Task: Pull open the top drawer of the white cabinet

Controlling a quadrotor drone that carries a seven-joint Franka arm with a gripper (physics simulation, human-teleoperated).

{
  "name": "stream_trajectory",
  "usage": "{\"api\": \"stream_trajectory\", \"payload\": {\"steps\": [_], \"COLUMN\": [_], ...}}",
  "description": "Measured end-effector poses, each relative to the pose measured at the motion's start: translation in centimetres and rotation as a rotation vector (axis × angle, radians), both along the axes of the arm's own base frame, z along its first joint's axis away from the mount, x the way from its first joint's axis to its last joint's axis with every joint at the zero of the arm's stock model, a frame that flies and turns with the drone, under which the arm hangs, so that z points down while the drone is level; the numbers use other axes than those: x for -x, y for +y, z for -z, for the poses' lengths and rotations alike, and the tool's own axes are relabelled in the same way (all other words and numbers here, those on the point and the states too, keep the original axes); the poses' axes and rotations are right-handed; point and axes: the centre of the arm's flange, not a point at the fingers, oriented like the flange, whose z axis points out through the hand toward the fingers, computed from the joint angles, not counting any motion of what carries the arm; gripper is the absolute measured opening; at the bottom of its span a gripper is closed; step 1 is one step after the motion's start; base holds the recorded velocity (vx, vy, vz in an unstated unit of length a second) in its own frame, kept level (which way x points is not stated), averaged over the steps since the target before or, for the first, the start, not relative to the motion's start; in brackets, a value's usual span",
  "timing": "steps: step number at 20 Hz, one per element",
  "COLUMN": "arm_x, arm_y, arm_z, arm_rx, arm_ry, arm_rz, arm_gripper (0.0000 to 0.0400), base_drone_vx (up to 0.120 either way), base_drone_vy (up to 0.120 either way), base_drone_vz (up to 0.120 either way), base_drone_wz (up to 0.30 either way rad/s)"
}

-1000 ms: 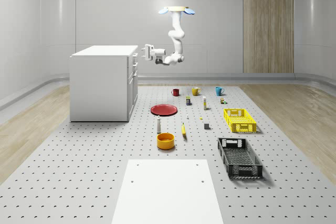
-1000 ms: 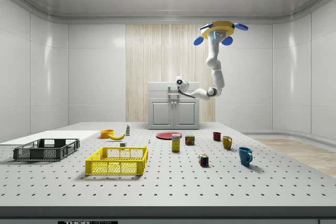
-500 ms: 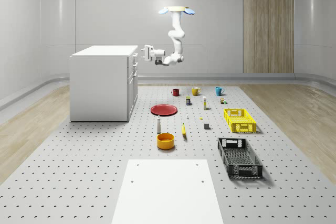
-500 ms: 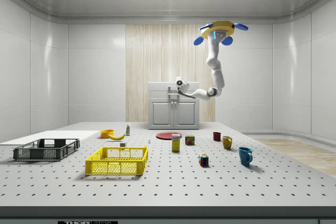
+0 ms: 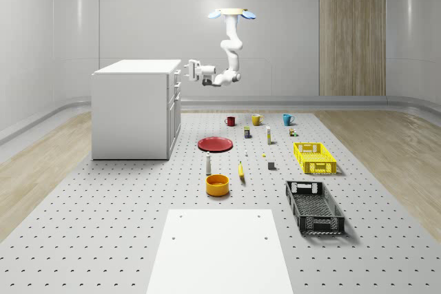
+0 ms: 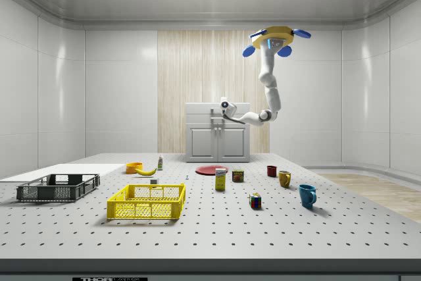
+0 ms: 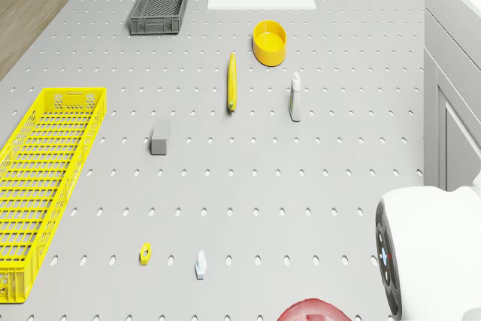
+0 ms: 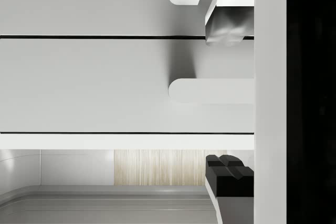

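The white cabinet (image 5: 134, 108) stands at the whole-scene view's left, its drawers facing right. The drone (image 5: 232, 13) hovers high over the table, to the right of the cabinet, with the arm bent down toward it. My gripper (image 5: 187, 70) is level with the top drawer (image 5: 177, 73), just off its front. In the wrist view the gripper (image 8: 227, 100) is open, and the drawer handle (image 8: 210, 90) lies between one fingertip (image 8: 226, 24) and the other, with a gap on each side. From the side, the gripper (image 6: 222, 104) sits in front of the cabinet (image 6: 218, 139).
On the perforated table lie a red plate (image 5: 215, 144), mugs (image 5: 257, 120), a yellow crate (image 5: 314, 158), a black crate (image 5: 314, 206), an orange bowl (image 5: 217, 184), a banana (image 7: 231, 83) and a small bottle (image 7: 295, 97). A white board (image 5: 220, 249) lies at the front.
The gripper has crept a little closer to the cabinet's top drawer. The drone has held its place.
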Motion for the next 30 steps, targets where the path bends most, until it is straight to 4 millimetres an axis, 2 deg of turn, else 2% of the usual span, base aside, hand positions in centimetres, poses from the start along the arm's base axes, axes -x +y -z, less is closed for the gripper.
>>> {"api": "stream_trajectory", "payload": {"steps": [10,24,30], "arm_x": [-0.2,-5.2,-6.3], "arm_y": [1.8,2.1,2.4], "arm_z": [-0.1,-0.1,-0.1], "arm_rx": [0.0,0.0,0.0], "arm_ry": [0.0,-0.001,-0.001], "arm_rz": [-0.001,0.009,0.022], "arm_gripper": [0.0305,0.0305,0.0305], "base_drone_vx": [0.0,0.0,0.0], "base_drone_vy": [0.0,0.0,0.0], "base_drone_vz": [0.0,0.0,0.0], "base_drone_wz": [0.0,0.0,0.0]}}
